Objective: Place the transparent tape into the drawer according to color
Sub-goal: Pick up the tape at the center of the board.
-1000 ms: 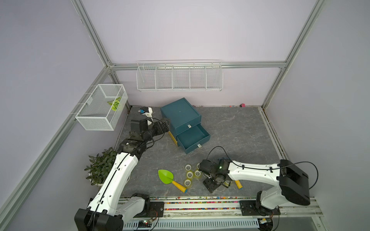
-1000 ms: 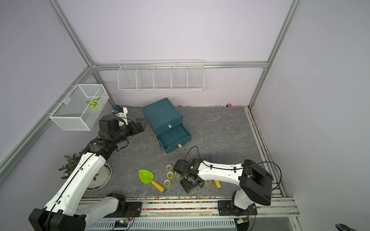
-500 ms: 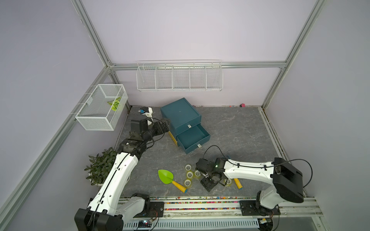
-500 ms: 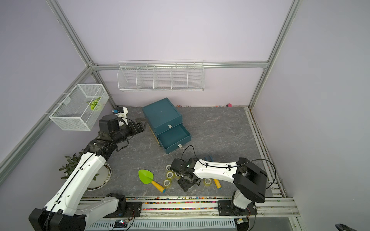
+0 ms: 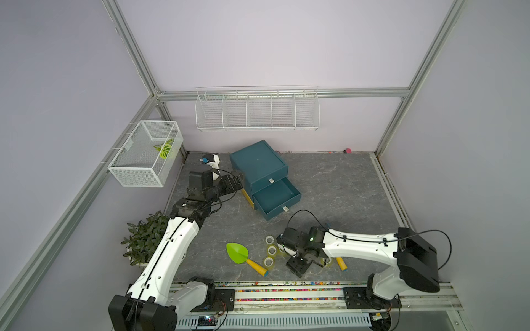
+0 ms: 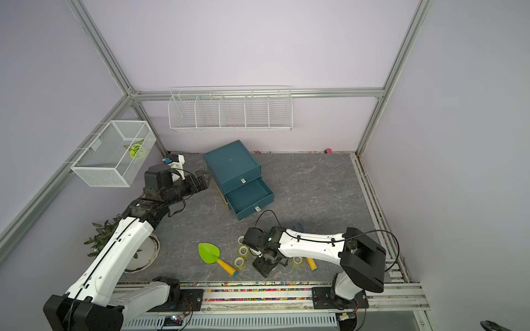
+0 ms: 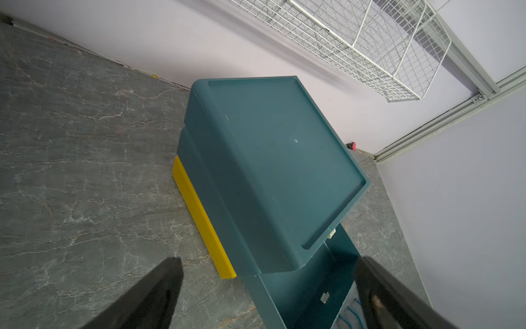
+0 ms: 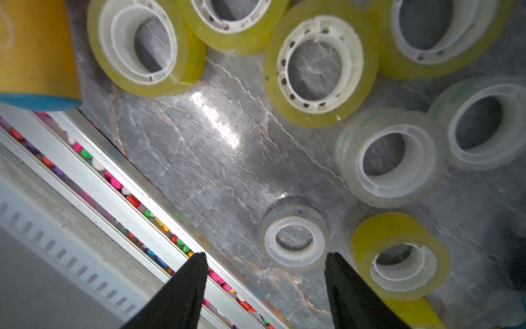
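Note:
Several transparent tape rolls (image 5: 271, 250) lie near the table's front edge; in the right wrist view some are yellow-green (image 8: 318, 74) and some clear (image 8: 390, 156). My right gripper (image 8: 266, 256) points down over them, open, with nothing between its fingers. A small clear roll (image 8: 294, 237) lies just beyond its fingertips. In both top views this gripper (image 5: 295, 268) (image 6: 265, 268) covers part of the pile. The teal drawer unit (image 5: 258, 166) stands at the back with its lower drawer (image 5: 276, 195) pulled out. My left gripper (image 5: 239, 179) (image 7: 267, 260) hangs open beside the unit's left side.
A green toy shovel (image 5: 238, 252) with an orange handle lies left of the rolls. A blue rake (image 6: 299, 226) lies partly under my right arm. A potted plant (image 5: 146, 238) stands at the left. A bead-filled rail (image 5: 286, 283) runs along the front edge.
My right arm has shifted slightly to the left over the tape rolls, and its jaws have narrowed a little. The left arm has not moved.

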Robot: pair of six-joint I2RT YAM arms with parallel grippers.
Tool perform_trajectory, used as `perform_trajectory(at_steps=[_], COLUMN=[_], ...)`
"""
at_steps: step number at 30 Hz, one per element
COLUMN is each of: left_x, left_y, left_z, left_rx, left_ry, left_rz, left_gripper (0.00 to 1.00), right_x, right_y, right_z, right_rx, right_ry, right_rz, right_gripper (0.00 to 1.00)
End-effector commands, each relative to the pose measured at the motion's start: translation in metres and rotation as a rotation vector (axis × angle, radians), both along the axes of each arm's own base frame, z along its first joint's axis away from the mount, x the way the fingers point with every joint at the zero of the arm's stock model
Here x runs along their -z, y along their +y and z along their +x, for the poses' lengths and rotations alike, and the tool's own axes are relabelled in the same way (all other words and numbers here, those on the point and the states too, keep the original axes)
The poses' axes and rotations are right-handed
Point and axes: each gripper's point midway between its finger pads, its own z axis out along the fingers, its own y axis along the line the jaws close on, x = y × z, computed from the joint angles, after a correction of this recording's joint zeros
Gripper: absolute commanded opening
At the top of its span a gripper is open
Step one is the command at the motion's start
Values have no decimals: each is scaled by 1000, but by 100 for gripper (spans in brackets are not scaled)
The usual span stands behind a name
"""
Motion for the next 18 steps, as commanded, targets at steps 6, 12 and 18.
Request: perform_trajectory(at_steps=[6,12,18], left_x=[5,5,5], left_y=[0,0,0], left_z=[1,2,2], left_rx=[6,6,6], left_ry=[0,0,1], left_rz=[15,14,11], left_gripper=[100,100,100], right_x=[21,27,36], right_y=[-19,-30,-33], right_z=[2,2,2], right_rx=[-21,-23,-17], right_ry=[0,-4,-5], right_rz=[-146,-198,-225], right_gripper=[71,71,66])
